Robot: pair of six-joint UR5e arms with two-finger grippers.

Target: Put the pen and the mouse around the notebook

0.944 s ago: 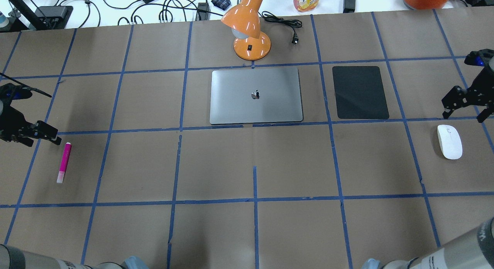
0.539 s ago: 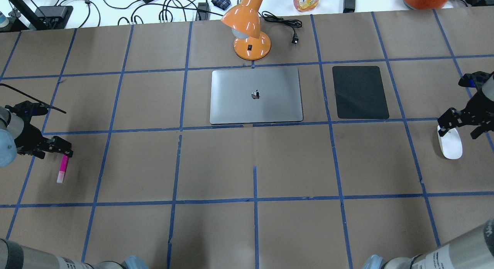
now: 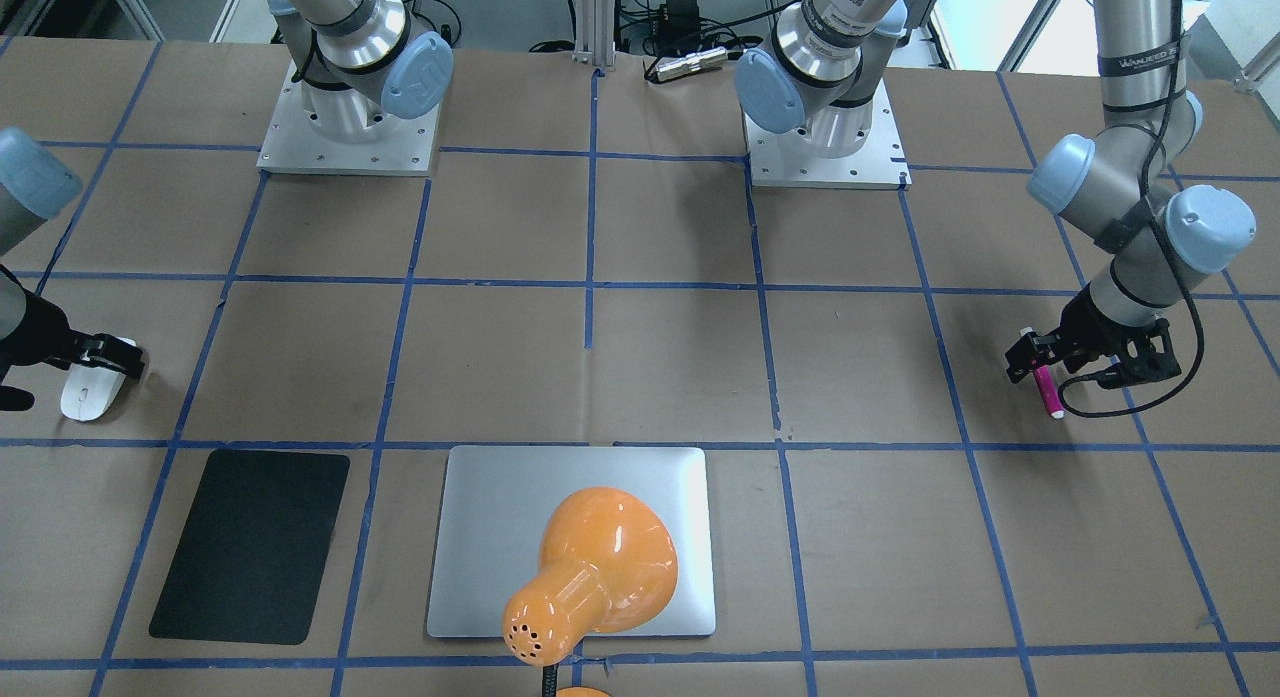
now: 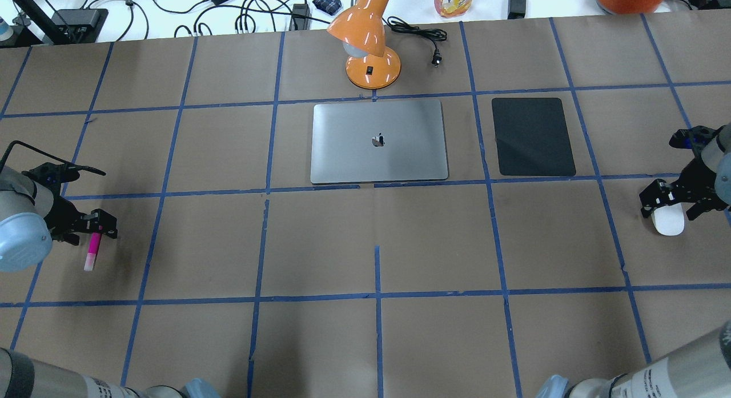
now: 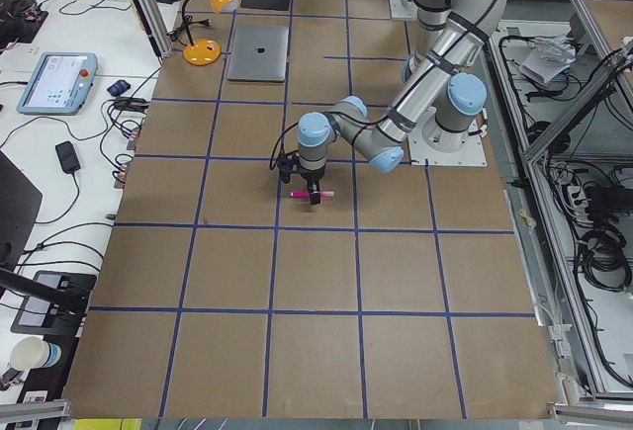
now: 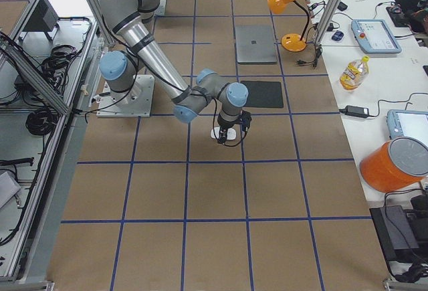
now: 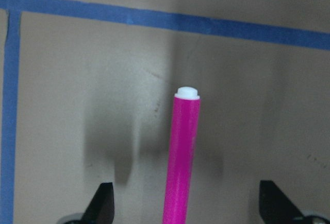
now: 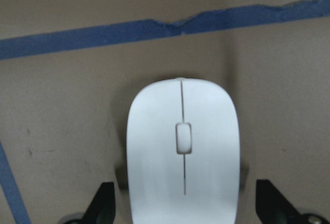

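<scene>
— Left gripper (image 4: pixel 96 226)?
— Spread open, down low over the table (image 4: pixel 377 244), straddling the pen (image 4: pixel 91 254). Not clamped, with fingers (image 7: pixel 103 206) well clear of the barrel on either side in the wrist view.
— And the pen itself?
— Lying flat on the brown paper at the robot's far left, white-tipped end pointing away from the wrist camera, toward a blue tape line (image 7: pixel 154 20). Well apart from the notebook (image 4: pixel 378 141).
— Right gripper (image 4: pixel 669 206)?
— Open as well, set astride the mouse (image 4: pixel 668 223), with a gap between each finger and the white shell. No grip.
— Mouse placed where?
— Flat on the table at the robot's far right, nearer the robot than the black mat (image 4: pixel 534 136), apart from it, and far from the notebook.
— Notebook?
— Closed, flat, mid-table on the far side, just in front of the orange lamp (image 4: pixel 368 49), with the mat to its right and not touching.
</scene>
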